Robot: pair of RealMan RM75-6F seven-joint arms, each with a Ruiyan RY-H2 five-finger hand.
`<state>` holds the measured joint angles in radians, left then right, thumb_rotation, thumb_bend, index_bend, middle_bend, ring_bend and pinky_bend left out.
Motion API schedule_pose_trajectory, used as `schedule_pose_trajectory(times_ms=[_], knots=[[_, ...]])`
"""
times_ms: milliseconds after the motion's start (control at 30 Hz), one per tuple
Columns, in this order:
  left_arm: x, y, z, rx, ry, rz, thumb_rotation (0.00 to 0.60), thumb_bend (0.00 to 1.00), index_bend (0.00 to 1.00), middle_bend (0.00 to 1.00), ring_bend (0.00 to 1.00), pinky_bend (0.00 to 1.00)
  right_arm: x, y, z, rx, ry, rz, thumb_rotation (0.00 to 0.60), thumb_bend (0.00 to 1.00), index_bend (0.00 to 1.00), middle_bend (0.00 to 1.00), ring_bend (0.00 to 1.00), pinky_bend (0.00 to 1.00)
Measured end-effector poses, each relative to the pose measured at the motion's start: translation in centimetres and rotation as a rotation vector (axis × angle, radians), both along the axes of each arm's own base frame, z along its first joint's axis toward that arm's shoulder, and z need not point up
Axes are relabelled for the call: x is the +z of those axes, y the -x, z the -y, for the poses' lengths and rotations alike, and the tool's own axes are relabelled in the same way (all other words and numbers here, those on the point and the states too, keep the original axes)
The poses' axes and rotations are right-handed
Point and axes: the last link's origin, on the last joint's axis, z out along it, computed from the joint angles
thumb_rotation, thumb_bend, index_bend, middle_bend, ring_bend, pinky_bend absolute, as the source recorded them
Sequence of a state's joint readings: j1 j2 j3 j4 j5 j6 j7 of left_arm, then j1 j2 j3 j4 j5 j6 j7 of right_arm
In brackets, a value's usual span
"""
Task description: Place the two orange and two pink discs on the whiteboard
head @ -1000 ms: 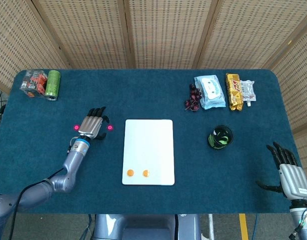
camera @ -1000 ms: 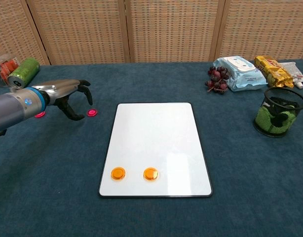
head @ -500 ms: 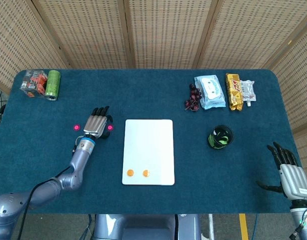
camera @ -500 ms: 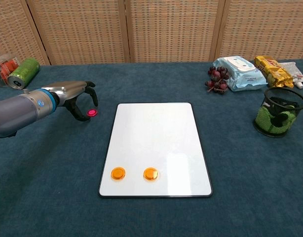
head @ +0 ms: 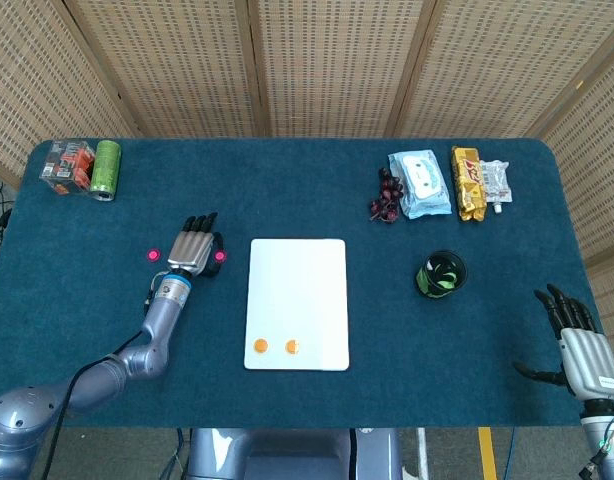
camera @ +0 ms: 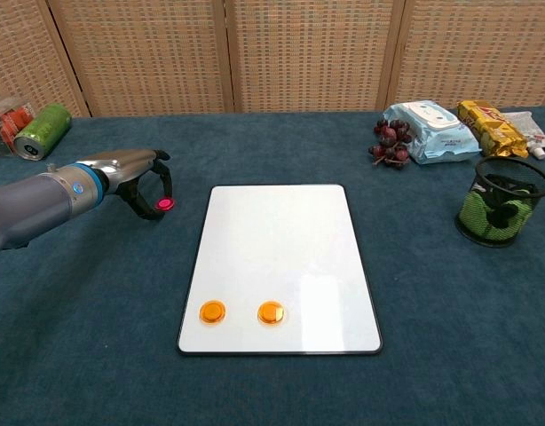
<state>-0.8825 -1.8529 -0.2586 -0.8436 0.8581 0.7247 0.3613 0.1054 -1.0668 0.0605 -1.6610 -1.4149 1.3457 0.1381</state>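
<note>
We see the whiteboard (camera: 281, 266) flat in the table's middle, w/ two orange discs (camera: 212, 311) (camera: 271, 311) on it side by side near its front edge. The left hand (camera: 141, 175) is just left of the board; its fingers (camera: 166, 182) curl down around one pink disc (camera: 165, 204), thumb on one side and fingertips on the other. If they really pinch it or only touch it, we cannot tell, though in the head view most of the disc (head: 219, 256) is visible. The second pink disc (head: 153, 255) lies on the cloth at the hand's other side, apart from it; in the chest view the arm hides it. The right hand (head: 579, 346) is at the table's near right corner, partly cut off by the frame edge, fingers spread and holding nothing; the chest view doesn't show it.
</note>
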Motion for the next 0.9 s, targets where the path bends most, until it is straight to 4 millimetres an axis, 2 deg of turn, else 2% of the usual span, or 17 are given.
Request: schedule_pose_trajectory(times_ms=[300, 467, 700, 900], knots=[[0.2, 0.0, 0.0, 0.003, -0.008, 0.006, 0.6, 0.35, 0.54, 0.0, 0.0, 0.0, 0.0, 0.0, 0.0, -0.001, -0.001, 0.003, 0.6, 0.0, 0.02, 0.0, 0.0, 0.0], [0.8, -0.9, 0.2, -0.022, -0.015, 0.032, 0.6, 0.36, 0.54, 0.0, 0.0, 0.0, 0.0, 0.0, 0.0, 0.0, -0.002, 0.006, 0.6, 0.0, 0.02, 0.0, 0.0, 0.0], [1.7, -3.7, 1.3, -0.1, 0.002, 0.083, 0.6, 0.35, 0.54, 0.0, 0.0, 0.0, 0.0, 0.0, 0.0, 0.001, -0.004, 0.008, 0.6, 0.0, 0.02, 0.0, 0.0, 0.0], [1.5, -7.1, 3.8, -0.188, 0.073, 0.109, 0.6, 0.35, 0.54, 0.0, 0.0, 0.0, 0.0, 0.0, 0.0, 0.002, -0.006, 0.008, 0.6, 0.0, 0.02, 0.0, 0.0, 0.0]])
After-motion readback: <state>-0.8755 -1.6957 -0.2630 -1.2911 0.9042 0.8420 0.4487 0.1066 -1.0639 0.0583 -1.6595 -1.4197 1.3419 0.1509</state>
